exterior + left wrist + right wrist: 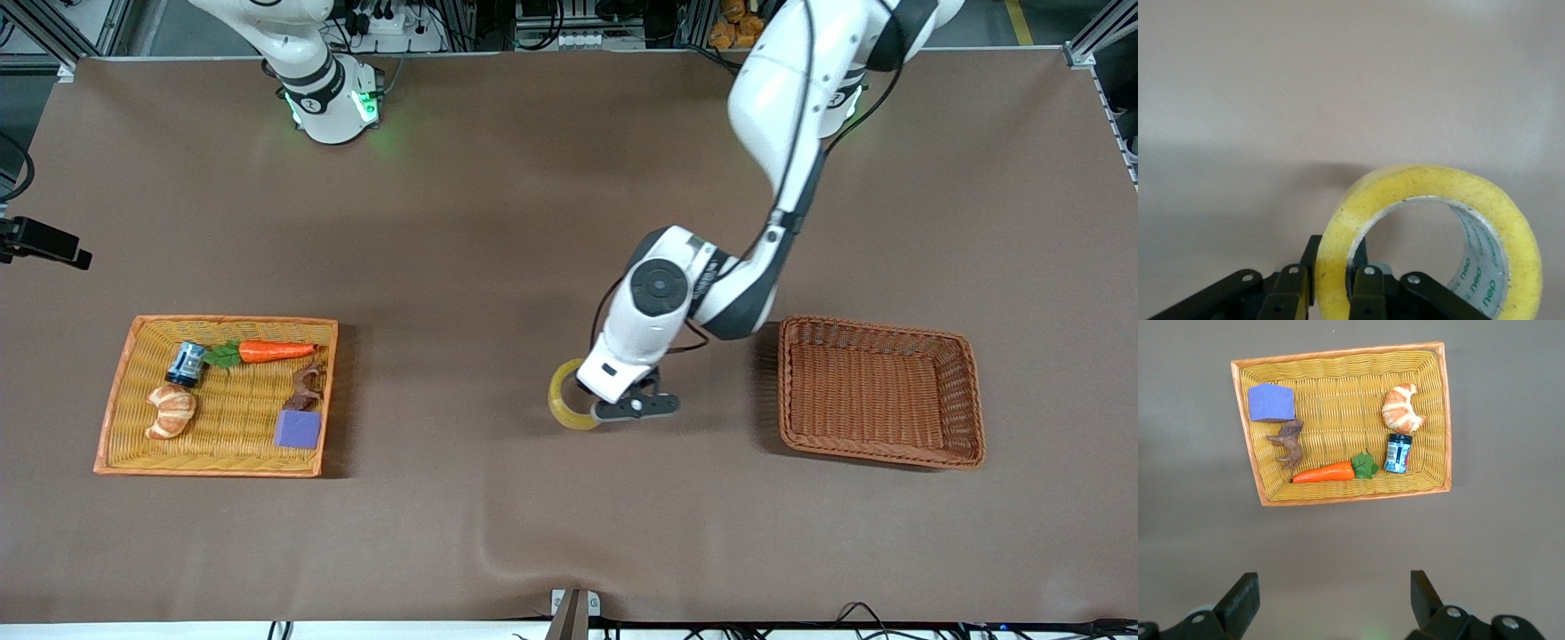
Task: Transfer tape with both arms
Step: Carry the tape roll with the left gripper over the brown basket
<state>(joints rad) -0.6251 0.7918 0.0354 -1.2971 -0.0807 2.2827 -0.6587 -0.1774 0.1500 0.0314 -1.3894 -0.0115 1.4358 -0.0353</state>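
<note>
Left claw point(1331, 293) clamped on tape roll point(1431, 233) wall, mid-counter. Right claw point(1331, 603) wide open, empty, waiting over yellow basket point(1441, 413). Step: pickup. Next: carry to brown basket point(880, 449).

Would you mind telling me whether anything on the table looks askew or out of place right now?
Nothing looks wrong. The tape hangs above the table between the two baskets, but only because the left gripper is shut on its wall. The right gripper hangs open above the yellow basket, whose contents lie tidily inside.
</note>
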